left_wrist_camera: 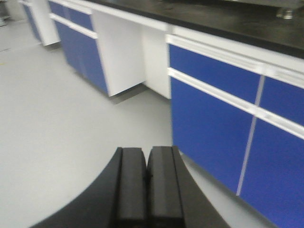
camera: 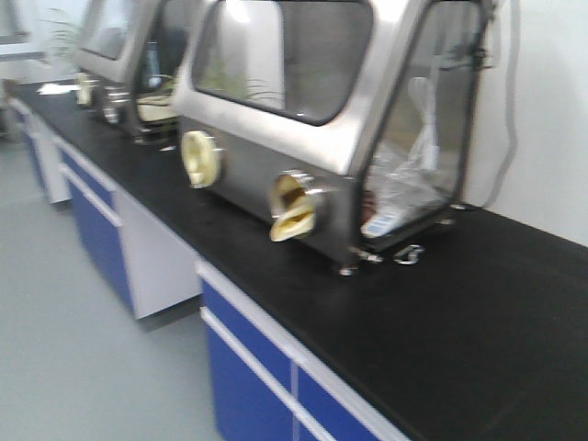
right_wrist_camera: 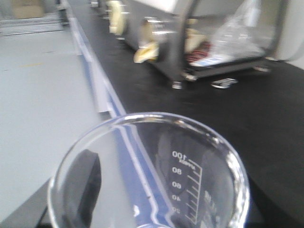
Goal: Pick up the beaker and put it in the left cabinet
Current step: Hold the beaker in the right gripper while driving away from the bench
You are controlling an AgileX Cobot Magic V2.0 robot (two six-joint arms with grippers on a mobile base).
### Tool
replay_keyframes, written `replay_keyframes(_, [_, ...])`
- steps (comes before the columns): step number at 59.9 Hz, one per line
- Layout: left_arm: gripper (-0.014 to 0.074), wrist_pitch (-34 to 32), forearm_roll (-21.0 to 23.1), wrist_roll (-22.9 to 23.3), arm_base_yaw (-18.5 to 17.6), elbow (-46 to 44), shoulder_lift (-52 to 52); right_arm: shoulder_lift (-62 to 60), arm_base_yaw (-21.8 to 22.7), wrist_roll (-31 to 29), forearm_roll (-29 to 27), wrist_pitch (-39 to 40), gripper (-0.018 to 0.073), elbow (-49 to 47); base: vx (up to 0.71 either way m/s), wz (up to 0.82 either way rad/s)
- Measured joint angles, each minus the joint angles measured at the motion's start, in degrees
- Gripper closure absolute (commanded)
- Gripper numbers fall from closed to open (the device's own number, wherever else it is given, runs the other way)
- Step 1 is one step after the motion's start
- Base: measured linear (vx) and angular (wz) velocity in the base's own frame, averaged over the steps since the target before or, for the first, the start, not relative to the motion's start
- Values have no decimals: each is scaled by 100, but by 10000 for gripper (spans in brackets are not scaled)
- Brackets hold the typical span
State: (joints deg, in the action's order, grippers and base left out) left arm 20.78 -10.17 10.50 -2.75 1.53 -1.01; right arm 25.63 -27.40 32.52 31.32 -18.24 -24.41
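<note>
One half of the job looks done: the beaker (right_wrist_camera: pixel 190 166) sits close in the right wrist view, pinched by the right tool (right_wrist_camera: pixel 152 209), with one dark finger (right_wrist_camera: pixel 83 183) showing through the glass. It hangs over the edge of the black table (right_wrist_camera: pixel 228 109), resting on nothing. Placing is left; cabinets are in view under the table, but I judge the base must turn or travel first. The left tool (left_wrist_camera: pixel 147 185) is pressed together, holding nothing, above the grey floor (left_wrist_camera: pixel 71 118) beside blue drawers (left_wrist_camera: pixel 213 123). Steel glove boxes (camera: pixel 239 156) crowd the table ahead.
</note>
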Motion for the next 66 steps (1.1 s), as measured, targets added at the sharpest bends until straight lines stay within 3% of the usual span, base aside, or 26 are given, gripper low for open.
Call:
replay_keyframes(28, [593,0,0,0,0,0,0,0,0,0,-1,0,563,0,3,67])
replay_keyframes(66, [593,0,0,0,0,0,0,0,0,0,-1,-6,563,0,23,46])
